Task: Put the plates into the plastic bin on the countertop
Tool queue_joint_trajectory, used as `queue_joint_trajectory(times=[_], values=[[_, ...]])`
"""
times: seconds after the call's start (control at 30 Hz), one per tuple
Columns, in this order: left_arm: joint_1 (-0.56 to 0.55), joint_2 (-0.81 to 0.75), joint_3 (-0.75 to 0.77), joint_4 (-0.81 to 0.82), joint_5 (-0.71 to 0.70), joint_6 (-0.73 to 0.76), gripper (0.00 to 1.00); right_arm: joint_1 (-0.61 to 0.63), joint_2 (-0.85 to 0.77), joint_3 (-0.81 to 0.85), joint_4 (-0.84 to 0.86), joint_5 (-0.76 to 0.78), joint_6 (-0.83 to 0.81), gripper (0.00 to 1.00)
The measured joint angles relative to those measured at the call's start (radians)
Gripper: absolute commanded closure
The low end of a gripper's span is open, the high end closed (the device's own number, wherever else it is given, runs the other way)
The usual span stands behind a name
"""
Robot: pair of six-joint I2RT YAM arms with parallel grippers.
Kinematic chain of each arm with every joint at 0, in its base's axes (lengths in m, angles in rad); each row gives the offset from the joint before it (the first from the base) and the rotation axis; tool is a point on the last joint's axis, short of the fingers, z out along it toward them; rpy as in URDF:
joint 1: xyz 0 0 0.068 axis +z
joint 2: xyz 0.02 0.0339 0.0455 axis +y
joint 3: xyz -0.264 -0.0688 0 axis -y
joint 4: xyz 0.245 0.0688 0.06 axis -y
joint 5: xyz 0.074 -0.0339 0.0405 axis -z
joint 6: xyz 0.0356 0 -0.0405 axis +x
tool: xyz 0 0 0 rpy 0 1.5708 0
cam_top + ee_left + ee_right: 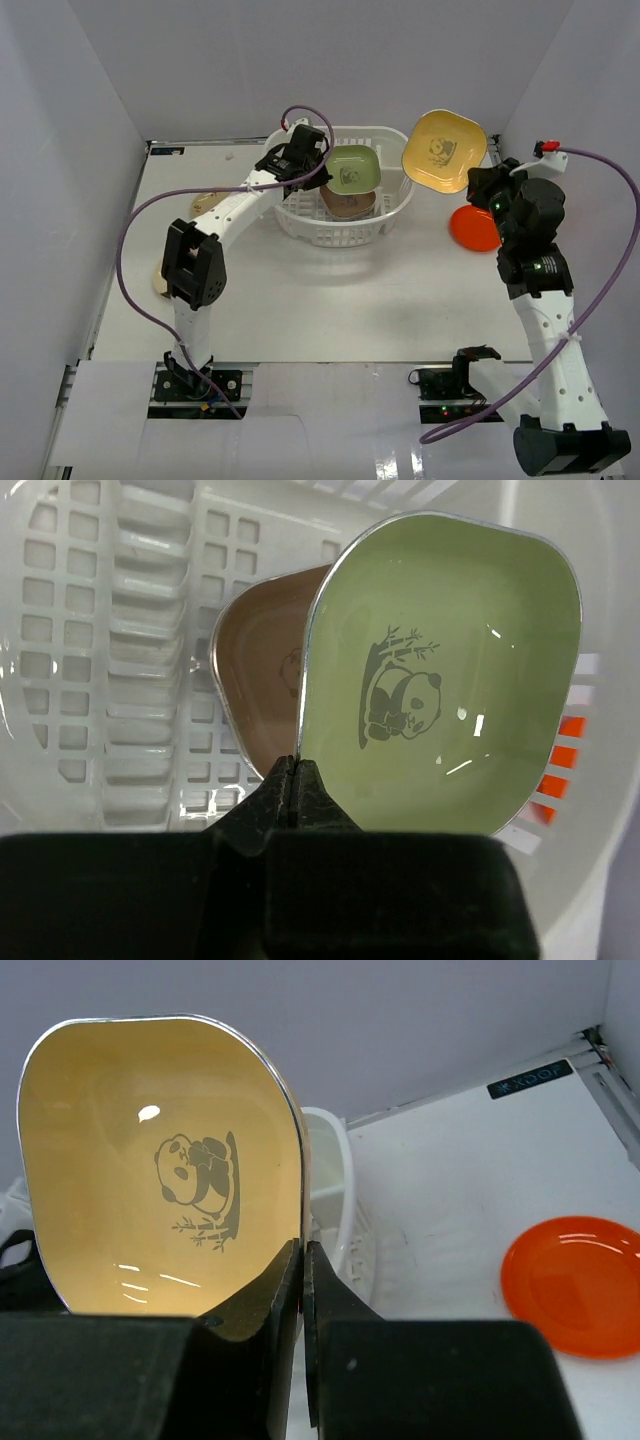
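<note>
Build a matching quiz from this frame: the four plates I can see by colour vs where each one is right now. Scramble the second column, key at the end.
Column 1
1. green plate
2. yellow plate
3. red-orange plate
4. tan plate

Column 2
A. lying on the countertop, right of the bin
B. resting inside the plastic bin, not gripped
C. pinched by its edge in the right claw
D. pinched by its edge in the left claw, over the bin

Pairs: 1-D, 2-C, 3-A, 4-B
</note>
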Motion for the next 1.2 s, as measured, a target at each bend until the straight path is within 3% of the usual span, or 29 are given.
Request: queue_joint_trajectory(times=[0.07,0.17,0.27,0.3,0.47,0.57,0.73,0.87,1.0,1.1,1.13,1.2], values=[[-0.005,0.047,0.002,-0.008,-0.01,-0.008,1.0,0.012,0.062,0.058,0.015,-0.041,-0.018,0.92],[-0.008,0.107,0.002,-0.023,-0.017,-0.018,0.89,0.047,0.147,0.097,0.016,-0.072,-0.043,0.92],[-0.01,0.143,0.003,-0.031,-0.018,-0.024,0.71,0.11,0.241,0.133,-0.004,-0.074,-0.081,0.92],[-0.01,0.148,0.003,-0.034,-0.019,-0.026,0.57,0.13,0.275,0.153,-0.012,-0.074,-0.097,0.92],[-0.01,0.109,0.003,-0.029,-0.029,-0.018,0.32,0.214,0.454,0.249,-0.029,-0.071,-0.173,0.92],[-0.005,0.027,-0.023,-0.01,-0.041,-0.011,0.32,0.225,0.537,0.282,-0.036,-0.075,-0.208,0.92],[0.043,-0.292,-0.204,0.058,-0.052,0.01,0.35,0.259,0.723,0.396,-0.071,-0.075,-0.267,0.92],[0.219,-0.534,-0.375,0.132,-0.006,0.01,0.37,0.303,0.865,0.484,-0.087,-0.074,-0.299,0.92],[0.471,-0.627,-0.579,0.18,0.075,-0.007,0.37,0.333,0.974,0.544,-0.117,-0.067,-0.322,0.92],[0.59,-0.596,-0.708,0.179,0.143,-0.012,0.36,0.335,1.032,0.57,-0.14,-0.053,-0.332,0.69],[0.611,-0.571,-0.739,0.17,0.173,-0.014,0.35,0.334,1.046,0.578,-0.148,-0.047,-0.335,0.54],[0.673,-0.526,-0.759,0.16,0.216,-0.018,0.34,0.335,1.062,0.592,-0.157,-0.039,-0.339,0.44]])
